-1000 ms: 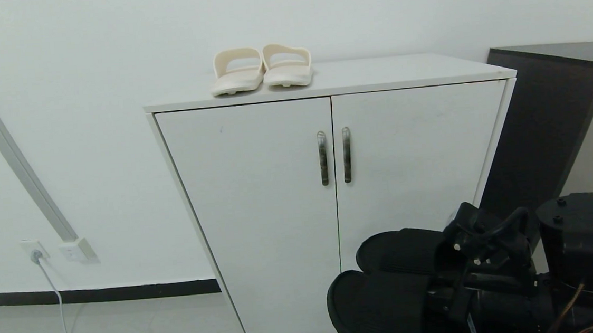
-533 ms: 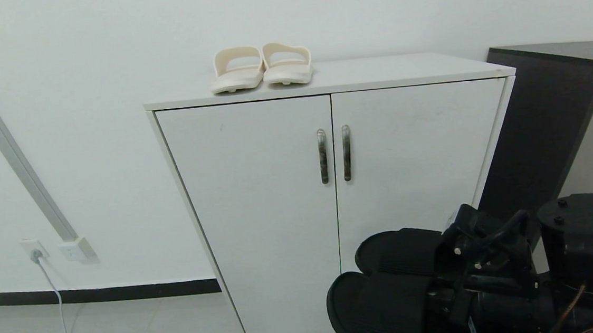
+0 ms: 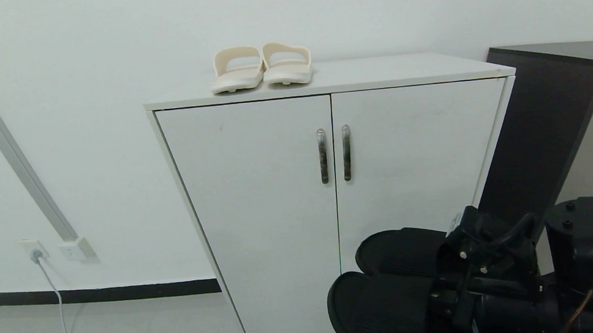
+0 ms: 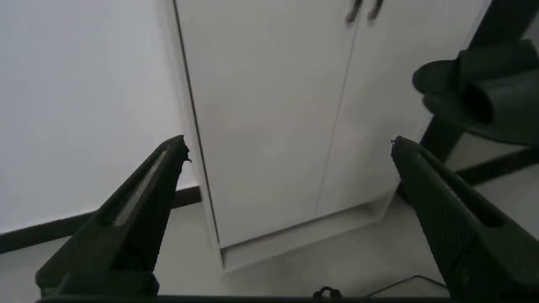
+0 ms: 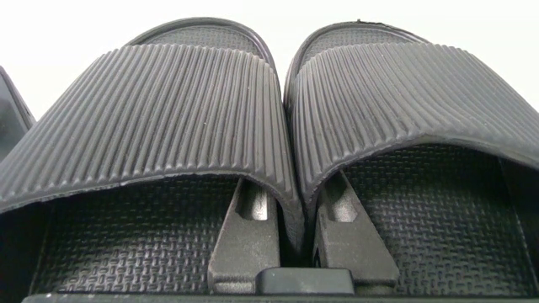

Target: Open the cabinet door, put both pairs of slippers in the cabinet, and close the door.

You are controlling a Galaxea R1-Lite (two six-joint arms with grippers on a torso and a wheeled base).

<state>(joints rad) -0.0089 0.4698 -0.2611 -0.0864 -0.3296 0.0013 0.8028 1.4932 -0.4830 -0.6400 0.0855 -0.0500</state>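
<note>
Head, left wrist face cabinet (image 3: 258, 217); right wrist hugs black slippers (image 5: 194, 109).

We see one pair (image 3: 261, 67) on the cabinet (image 3: 258, 217), left of its middle; our right gripper (image 5: 296, 240) holds the other pair (image 3: 386, 297) low before the right door (image 3: 412, 157).

Soft, even light seems to fall from above. The white wall (image 3: 82, 72) and the cabinet (image 3: 257, 201) are bright with no glare, and the cream slippers (image 3: 261, 67) cast only a thin shadow on its top. The black slippers (image 5: 194, 109) I hold catch light along their ribs and go dark under the straps. In my head view the cabinet's sides lean inward toward the floor.
</note>
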